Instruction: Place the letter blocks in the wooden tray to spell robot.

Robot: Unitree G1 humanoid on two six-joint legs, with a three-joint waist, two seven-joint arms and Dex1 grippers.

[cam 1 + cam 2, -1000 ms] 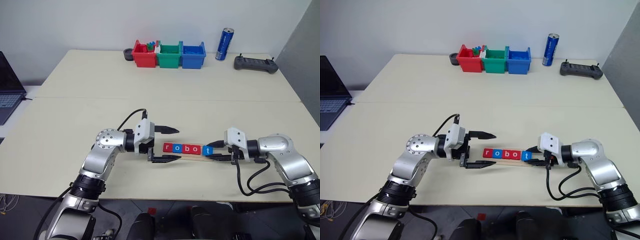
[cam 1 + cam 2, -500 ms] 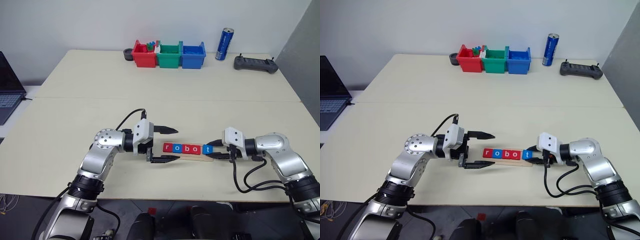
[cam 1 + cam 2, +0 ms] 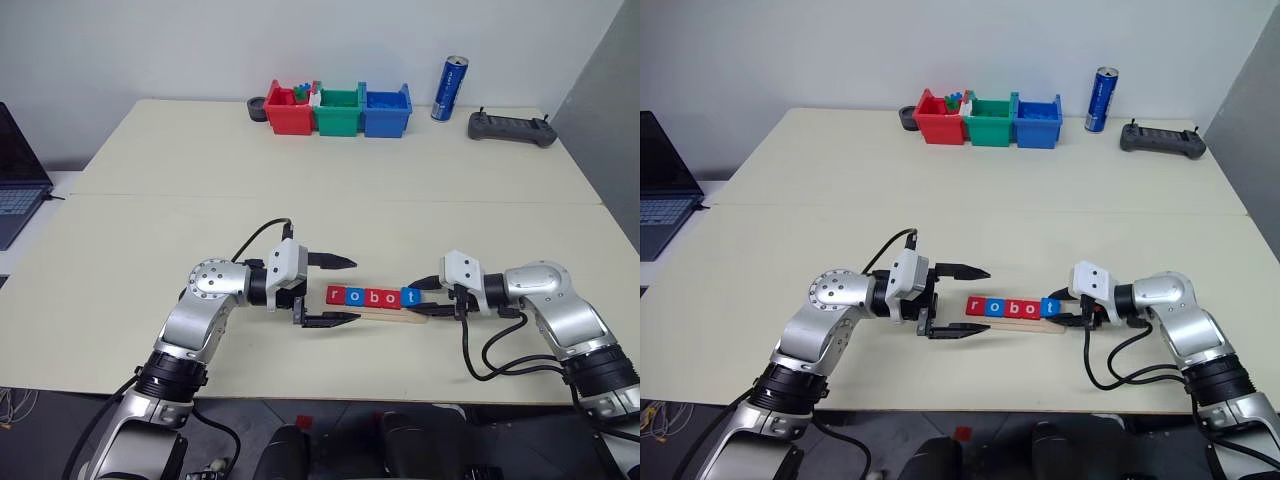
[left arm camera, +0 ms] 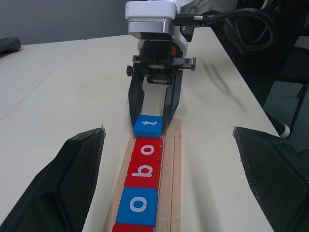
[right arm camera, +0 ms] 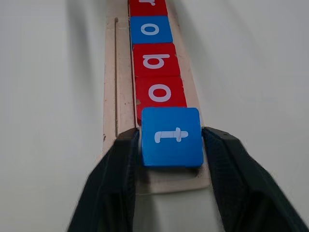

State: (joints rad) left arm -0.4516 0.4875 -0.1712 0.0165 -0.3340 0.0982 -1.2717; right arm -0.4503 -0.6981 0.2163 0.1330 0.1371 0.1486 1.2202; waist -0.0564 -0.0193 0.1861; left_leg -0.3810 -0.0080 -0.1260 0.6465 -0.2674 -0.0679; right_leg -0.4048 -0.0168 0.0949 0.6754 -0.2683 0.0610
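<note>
I am looking down at the near edge of the worktop (image 3: 120, 230), where the wooden tray (image 3: 390, 313) is lying crosswise between my two arms. Five letter blocks (image 3: 368, 297) are lined up along it reading r, o, b, o, t. The blue t tile (image 5: 171, 137) is held just above the tray's right end, touching the red o (image 5: 160, 93) beside it. My right gripper (image 5: 169, 159) is flanking the t with its fingers (image 5: 116, 169) close on either side, holding it. My left gripper (image 3: 335, 290) is hovering just left of the tray, fingers spread wide and holding nothing. Farther back, red (image 3: 285, 112), green (image 3: 338, 112) and blue bins (image 3: 386, 112) are standing side by side, with a blue can (image 3: 449, 88) and a black controller (image 3: 512, 127) to their right. A laptop (image 3: 18, 175) is sitting at the far left.
</note>
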